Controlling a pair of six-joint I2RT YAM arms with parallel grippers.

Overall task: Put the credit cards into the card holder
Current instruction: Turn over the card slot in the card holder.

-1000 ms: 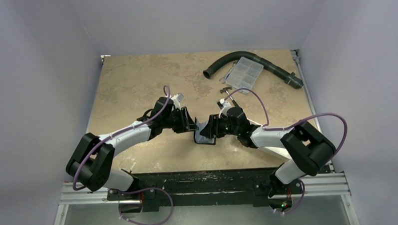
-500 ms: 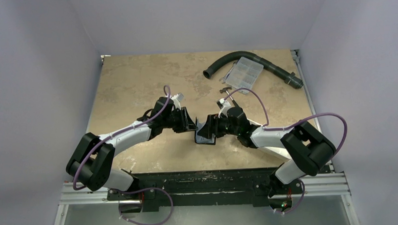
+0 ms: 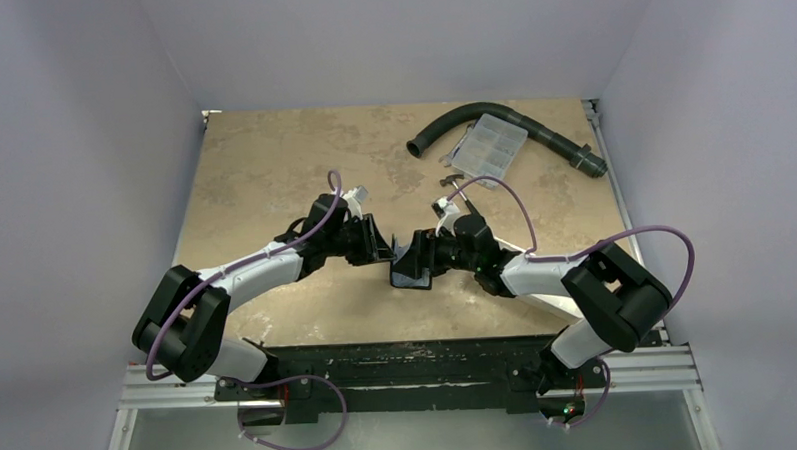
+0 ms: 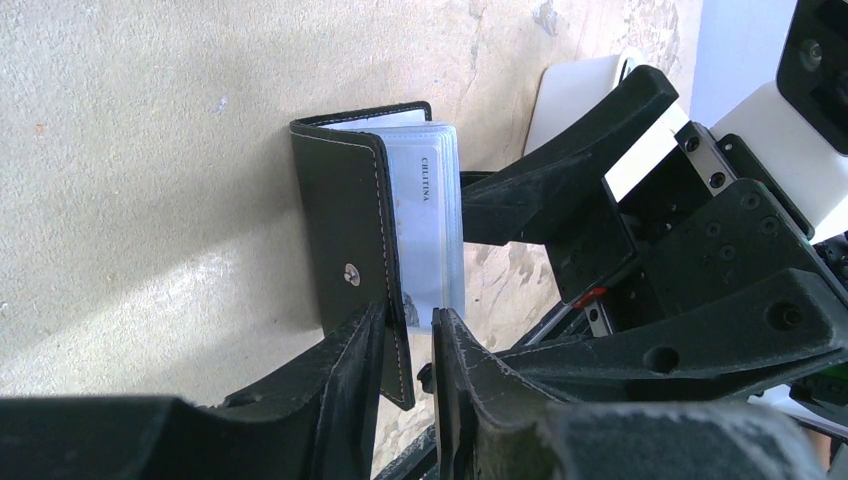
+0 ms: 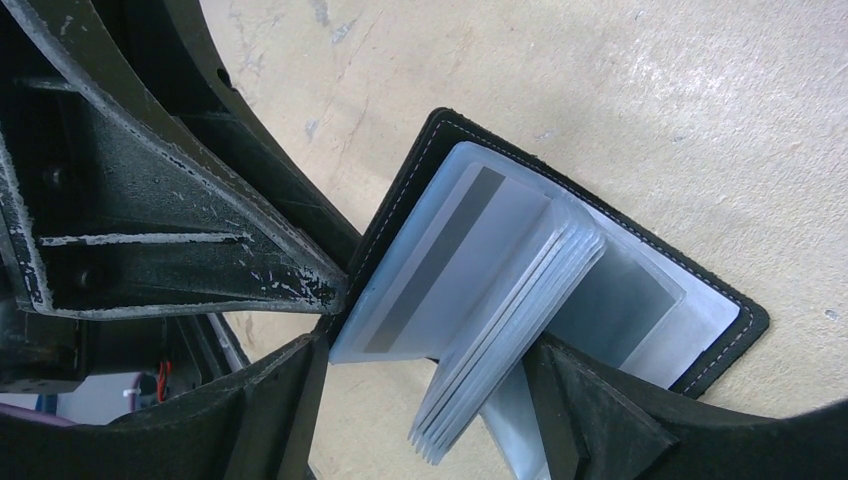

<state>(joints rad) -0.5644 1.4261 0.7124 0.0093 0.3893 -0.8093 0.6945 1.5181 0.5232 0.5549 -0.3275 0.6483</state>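
The black card holder (image 3: pixel 408 271) stands open at mid-table between my two grippers. In the left wrist view its cover (image 4: pixel 345 215) shows a small snap, with pale sleeves (image 4: pixel 432 225) behind it. My left gripper (image 4: pixel 408 314) (image 3: pixel 388 253) is part open around the lower end of that cover flap. In the right wrist view the sleeves (image 5: pixel 520 300) fan out from the holder (image 5: pixel 738 322), and the first sleeve holds a credit card (image 5: pixel 440 258) with a dark stripe. My right gripper (image 5: pixel 428 350) (image 3: pixel 418 258) is open, its fingers straddling the fanned sleeves without pinching them.
A black curved hose (image 3: pixel 441 123) and a clear compartment box (image 3: pixel 490 144) lie at the back right. In the right wrist view the left gripper's fingers (image 5: pixel 240 235) crowd the holder's left side. Grey walls enclose the table on three sides.
My right gripper's jaws have spread wider around the sleeves. The left gripper has narrowed slightly on the cover. Both arms have barely shifted.
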